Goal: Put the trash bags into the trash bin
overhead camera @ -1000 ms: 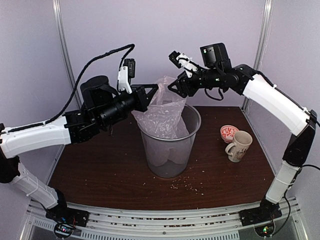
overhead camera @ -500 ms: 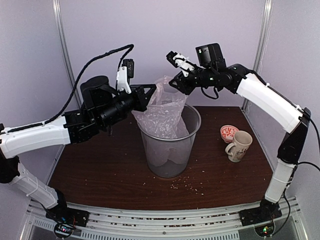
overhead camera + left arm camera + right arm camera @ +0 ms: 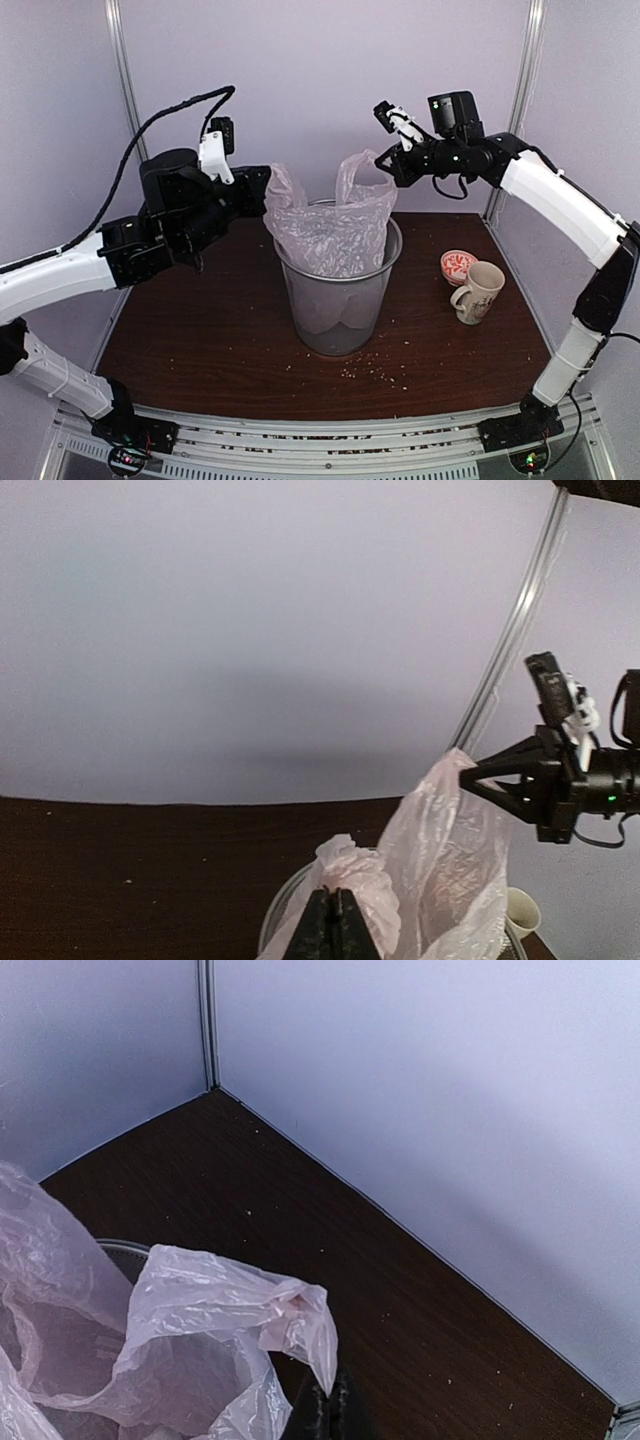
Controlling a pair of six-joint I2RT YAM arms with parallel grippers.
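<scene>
In the trash bin (image 3: pixel 340 312): trash bag (image 3: pixel 330 225) (mug (image 3: pixel 480 291), bowl (image 3: pixel 457 264) stand well right).

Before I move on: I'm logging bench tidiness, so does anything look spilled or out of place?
Small pale crumbs lie scattered on the table in front of the trash bin. The trash bag is only partly in: its top stands crumpled above the rim, stretched between the left gripper and right gripper.

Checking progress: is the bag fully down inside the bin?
No, the bag sticks up well above the rim of the bin.
</scene>
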